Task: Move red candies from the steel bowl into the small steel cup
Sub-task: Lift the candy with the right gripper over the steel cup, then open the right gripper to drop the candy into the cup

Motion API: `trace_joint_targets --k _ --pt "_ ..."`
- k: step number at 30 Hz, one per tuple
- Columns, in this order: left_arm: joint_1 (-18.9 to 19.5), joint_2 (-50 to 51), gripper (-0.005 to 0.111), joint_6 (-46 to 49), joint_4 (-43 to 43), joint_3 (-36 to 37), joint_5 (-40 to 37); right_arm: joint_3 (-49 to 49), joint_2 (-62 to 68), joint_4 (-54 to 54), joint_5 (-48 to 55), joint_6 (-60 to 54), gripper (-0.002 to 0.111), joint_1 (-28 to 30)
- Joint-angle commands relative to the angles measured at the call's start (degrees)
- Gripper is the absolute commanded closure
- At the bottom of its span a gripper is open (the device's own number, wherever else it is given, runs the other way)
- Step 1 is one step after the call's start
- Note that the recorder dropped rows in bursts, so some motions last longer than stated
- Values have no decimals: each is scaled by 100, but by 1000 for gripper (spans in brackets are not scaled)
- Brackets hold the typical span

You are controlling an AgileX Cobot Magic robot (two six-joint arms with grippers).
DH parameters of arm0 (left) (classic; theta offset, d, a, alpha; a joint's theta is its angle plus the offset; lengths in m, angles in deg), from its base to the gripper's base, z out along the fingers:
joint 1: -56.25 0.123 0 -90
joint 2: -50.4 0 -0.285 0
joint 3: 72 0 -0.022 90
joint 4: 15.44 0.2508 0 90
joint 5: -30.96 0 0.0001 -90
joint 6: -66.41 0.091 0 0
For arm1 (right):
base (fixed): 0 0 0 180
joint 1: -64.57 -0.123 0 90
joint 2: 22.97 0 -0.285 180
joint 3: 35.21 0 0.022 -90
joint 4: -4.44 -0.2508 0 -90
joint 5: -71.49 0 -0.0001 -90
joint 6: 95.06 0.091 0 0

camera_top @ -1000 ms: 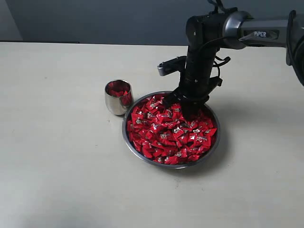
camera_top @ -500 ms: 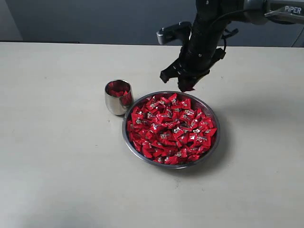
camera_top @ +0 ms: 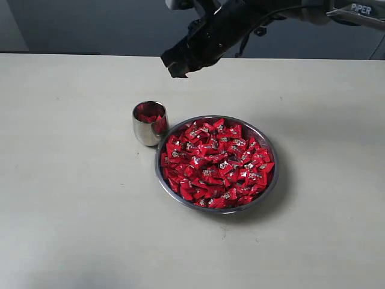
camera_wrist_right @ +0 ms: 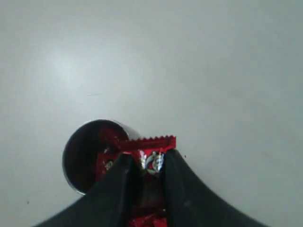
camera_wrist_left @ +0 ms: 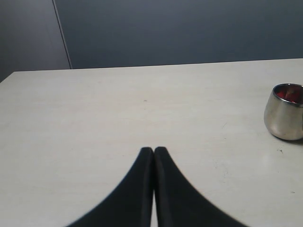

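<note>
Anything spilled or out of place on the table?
Nothing stands out. The red candies sit inside the steel bowl, the small steel cup stands upright beside it, and no candy lies loose on the table.

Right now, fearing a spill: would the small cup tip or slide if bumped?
The cup probably slides easily: polished steel on a smooth table. Its sides curve in toward the base, so tipping seems plausible. The candies inside may steady it slightly.

Right arm point(camera_top: 231, 24) aloft, jaws tight.
</note>
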Motion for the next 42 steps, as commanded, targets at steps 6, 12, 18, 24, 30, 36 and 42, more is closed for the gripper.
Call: trace_joint_targets --k 6,12,18,24,30,36,42 --pt "3 -26 106 -5 5 22 10 1497 852 144 1139 -624 109 -445" --pt "3 -26 106 -5 5 22 10 2064 1284 1297 1536 26 109 -766" --pt "3 -26 106 -5 5 22 10 2287 1423 1547 1849 135 109 -811" --pt "3 -26 106 -5 5 22 10 2287 1505 1547 1874 182 109 -847" --pt "3 -26 106 -5 5 22 10 2287 1509 1522 1583 245 109 -924" --pt "3 -26 106 -5 5 22 10 2287 1509 1523 1450 351 109 -932" --pt "3 -26 106 -5 5 22 10 2287 1509 1523 1497 361 78 -932"
